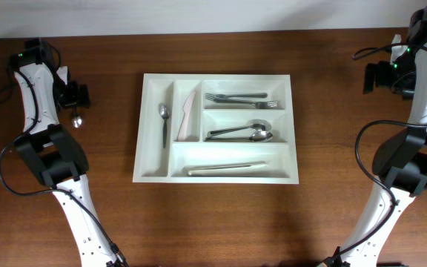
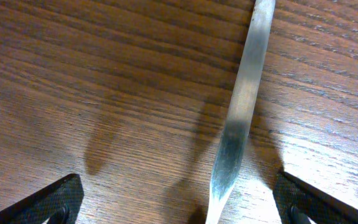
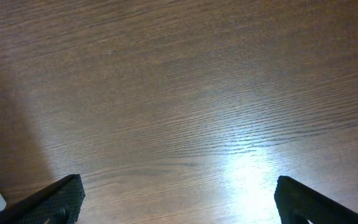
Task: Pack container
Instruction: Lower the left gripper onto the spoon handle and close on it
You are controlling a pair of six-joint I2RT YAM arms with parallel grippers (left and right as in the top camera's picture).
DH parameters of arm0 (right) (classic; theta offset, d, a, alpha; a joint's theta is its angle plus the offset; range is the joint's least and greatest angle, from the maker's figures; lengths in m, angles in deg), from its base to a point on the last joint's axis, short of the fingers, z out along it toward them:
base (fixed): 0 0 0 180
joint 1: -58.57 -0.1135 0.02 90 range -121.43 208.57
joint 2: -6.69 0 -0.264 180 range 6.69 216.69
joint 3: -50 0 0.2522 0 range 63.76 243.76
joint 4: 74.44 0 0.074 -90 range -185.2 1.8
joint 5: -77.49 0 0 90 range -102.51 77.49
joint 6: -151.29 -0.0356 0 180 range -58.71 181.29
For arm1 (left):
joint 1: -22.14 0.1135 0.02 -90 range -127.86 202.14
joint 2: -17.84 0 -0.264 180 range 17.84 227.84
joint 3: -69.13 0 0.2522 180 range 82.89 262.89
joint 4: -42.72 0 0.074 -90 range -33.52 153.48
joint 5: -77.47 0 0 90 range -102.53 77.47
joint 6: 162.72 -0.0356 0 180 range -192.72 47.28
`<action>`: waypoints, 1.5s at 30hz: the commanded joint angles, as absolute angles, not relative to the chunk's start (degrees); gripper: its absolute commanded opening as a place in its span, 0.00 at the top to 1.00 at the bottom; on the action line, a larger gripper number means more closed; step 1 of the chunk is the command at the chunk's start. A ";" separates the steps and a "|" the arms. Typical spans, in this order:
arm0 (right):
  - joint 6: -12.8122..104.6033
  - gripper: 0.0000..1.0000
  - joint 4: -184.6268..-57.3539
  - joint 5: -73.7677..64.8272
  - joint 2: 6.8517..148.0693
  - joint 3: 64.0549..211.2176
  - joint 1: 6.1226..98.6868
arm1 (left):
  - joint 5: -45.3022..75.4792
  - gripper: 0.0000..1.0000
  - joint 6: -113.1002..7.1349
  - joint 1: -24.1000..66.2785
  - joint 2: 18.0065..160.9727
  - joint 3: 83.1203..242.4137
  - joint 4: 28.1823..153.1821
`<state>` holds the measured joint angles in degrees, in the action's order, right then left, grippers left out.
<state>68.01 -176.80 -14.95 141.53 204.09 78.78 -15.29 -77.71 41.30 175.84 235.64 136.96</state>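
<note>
One white container [image 1: 217, 80] sits at the centre of a wooden table [image 1: 217, 222]. It has five compartments: two narrow ones on its 9 o'clock side and three wide ones.

- **First narrow slot:** one metal spoon [image 1: 164, 122].
- **Second narrow slot:** one white knife [image 1: 189, 115].
- **Wide slot at 12 o'clock:** what look like two forks [image 1: 239, 99].
- **Middle wide slot:** two spoons [image 1: 242, 133].
- **Wide slot at 6 o'clock:** pale long pieces [image 1: 228, 168], too faint to count.

The left gripper [image 1: 76, 96] hangs at the container's 9 o'clock, and the right gripper [image 1: 376, 78] near 3 o'clock. Both are well apart from it, with jaws spread wide.

One metal utensil [image 2: 241, 118] runs between the left fingers [image 2: 55, 199] without touching them. Both of its ends are cut off, so its type is unclear.
</note>
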 commanded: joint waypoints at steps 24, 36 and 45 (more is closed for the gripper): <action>68.32 0.01 -176.82 -14.60 141.32 203.85 78.84 | -11.82 0.03 -78.39 41.34 177.50 235.77 136.18; 68.34 0.01 -176.82 -14.60 141.32 203.85 78.84 | -11.82 0.31 -78.39 41.34 177.50 235.77 136.18; 68.34 0.01 -176.82 -14.60 141.32 203.85 78.84 | -11.80 0.60 -78.39 41.32 177.50 235.77 136.18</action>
<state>67.95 -176.80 -14.93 141.53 204.09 78.78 -12.67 -78.06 41.30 176.01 235.64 136.31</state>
